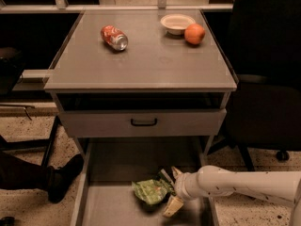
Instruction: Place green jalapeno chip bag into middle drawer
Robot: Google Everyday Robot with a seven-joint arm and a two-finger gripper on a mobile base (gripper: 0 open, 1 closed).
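The green jalapeno chip bag (150,191), crumpled green foil with pale patches, lies on the floor of the pulled-out middle drawer (124,161), near its middle. My gripper (168,193) reaches in from the right on a white arm. Its fingers (172,206) stand spread above and below the bag's right end. The gripper is open, and the bag rests on the drawer floor between the fingers.
Above it is a shut grey drawer front with a black handle (143,122). On the cabinet top lie a red soda can (114,36), a white bowl (177,22) and an orange (194,34). A black chair (268,79) stands at the right, and a dark shoe (66,173) at the left.
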